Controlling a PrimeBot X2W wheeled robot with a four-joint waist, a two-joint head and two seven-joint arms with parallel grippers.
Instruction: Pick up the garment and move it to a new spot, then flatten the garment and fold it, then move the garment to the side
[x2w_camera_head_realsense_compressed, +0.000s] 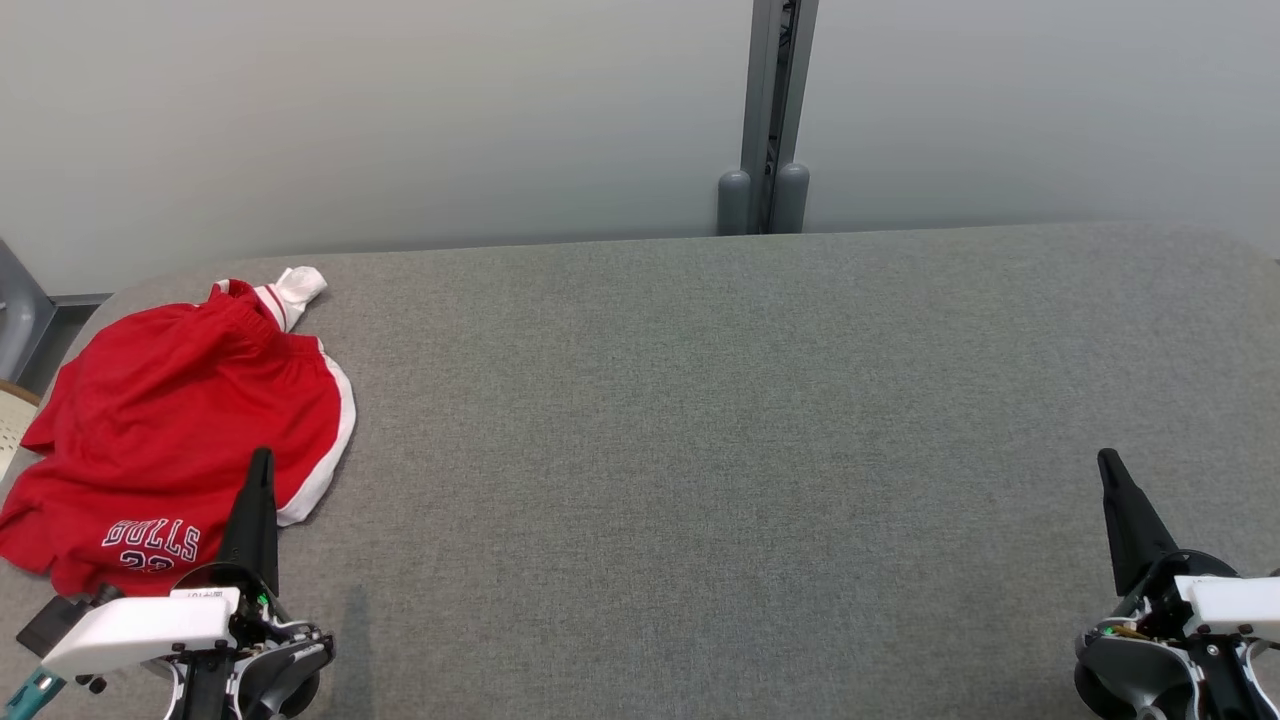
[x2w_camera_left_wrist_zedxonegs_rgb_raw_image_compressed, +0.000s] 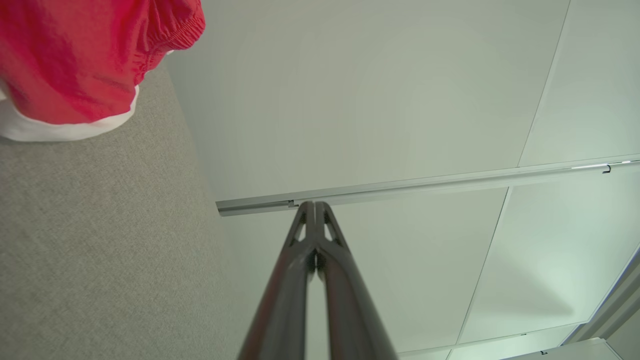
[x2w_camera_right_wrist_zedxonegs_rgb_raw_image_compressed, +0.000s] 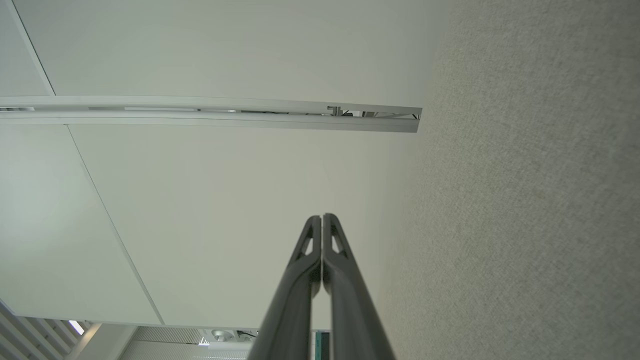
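Mostly open, the grey counter (x2w_camera_head_realsense_compressed: 700, 420) meets a pale wall (x2w_camera_head_realsense_compressed: 400, 120); red shorts (x2w_camera_head_realsense_compressed: 170, 420) crowd its left edge; left jaws and right jaws sit pressed together, empty.

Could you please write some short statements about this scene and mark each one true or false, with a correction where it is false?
1. The red shorts lie at the left end of the grey table. True.
2. The left gripper holds the shorts. False: its fingers are shut together with nothing between them.
3. The right gripper is shut and empty. True.
4. The shorts are neatly folded. False: they lie loose and wrinkled.
5. The shorts carry the word BULLS. True.
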